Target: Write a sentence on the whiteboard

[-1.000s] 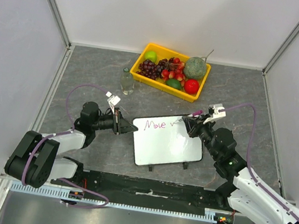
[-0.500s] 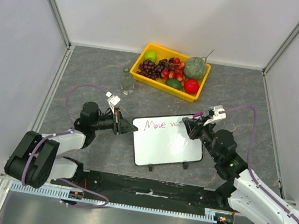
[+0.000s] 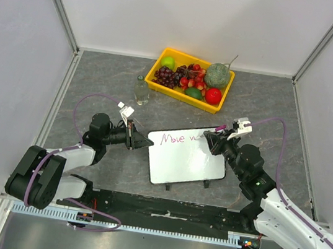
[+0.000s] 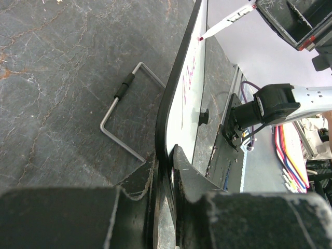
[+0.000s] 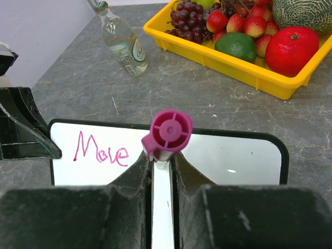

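Observation:
The whiteboard (image 3: 187, 160) lies tilted on the table between my arms, white with a black rim. The sentence (image 3: 173, 139) runs along its top in magenta and starts with "Move" (image 5: 101, 149). My left gripper (image 3: 146, 141) is shut on the board's left rim (image 4: 165, 124). My right gripper (image 3: 211, 141) is shut on a white marker (image 5: 162, 207) with a magenta end (image 5: 168, 132). The marker's tip (image 4: 200, 39) meets the board just right of "Move"; in the right wrist view the marker itself hides that spot.
A yellow tray (image 3: 183, 97) of fruit stands behind the board, with a small clear bottle (image 3: 141, 89) left of it. A bent wire stand (image 4: 127, 119) sticks out under the board's left side. Grey walls close in the table on three sides.
My right gripper has shifted slightly to the right with the marker, and a short stroke has appeared after "Move". The left arm and the board have not moved.

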`<control>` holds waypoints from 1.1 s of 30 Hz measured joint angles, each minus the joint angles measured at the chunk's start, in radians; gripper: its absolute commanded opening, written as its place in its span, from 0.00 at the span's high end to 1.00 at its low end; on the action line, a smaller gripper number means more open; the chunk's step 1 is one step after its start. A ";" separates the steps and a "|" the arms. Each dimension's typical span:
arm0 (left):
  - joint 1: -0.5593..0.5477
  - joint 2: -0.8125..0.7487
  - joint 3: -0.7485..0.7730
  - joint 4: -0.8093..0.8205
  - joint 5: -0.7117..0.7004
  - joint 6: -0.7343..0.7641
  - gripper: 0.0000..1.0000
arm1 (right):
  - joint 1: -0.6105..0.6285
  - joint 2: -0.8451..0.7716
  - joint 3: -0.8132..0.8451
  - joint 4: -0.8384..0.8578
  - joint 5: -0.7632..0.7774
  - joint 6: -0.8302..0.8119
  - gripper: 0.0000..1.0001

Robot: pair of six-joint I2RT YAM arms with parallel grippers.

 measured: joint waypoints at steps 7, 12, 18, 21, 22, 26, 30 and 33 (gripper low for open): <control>0.000 -0.002 -0.002 0.000 -0.001 0.000 0.98 | 0.000 0.008 0.000 0.011 0.013 0.003 1.00; 0.000 -0.002 -0.002 0.000 -0.001 0.000 0.98 | 0.000 0.008 0.001 0.013 0.028 0.003 1.00; 0.000 -0.002 -0.002 0.000 0.000 0.000 0.98 | 0.000 0.016 0.002 0.031 0.046 0.002 1.00; 0.000 -0.002 -0.002 0.000 0.000 0.000 0.98 | 0.000 0.023 0.005 0.035 0.050 0.003 1.00; 0.000 -0.002 -0.002 0.000 0.000 0.000 0.98 | 0.000 0.026 0.008 0.035 0.050 0.003 1.00; 0.000 -0.002 -0.002 0.000 0.000 0.000 0.98 | 0.000 0.039 0.019 0.042 0.056 0.003 1.00; 0.000 -0.002 -0.002 0.000 0.000 0.000 0.98 | 0.000 0.040 0.025 0.042 0.055 0.003 1.00; 0.000 -0.002 -0.002 0.000 0.000 0.000 0.98 | 0.000 0.034 0.028 0.041 0.052 0.003 1.00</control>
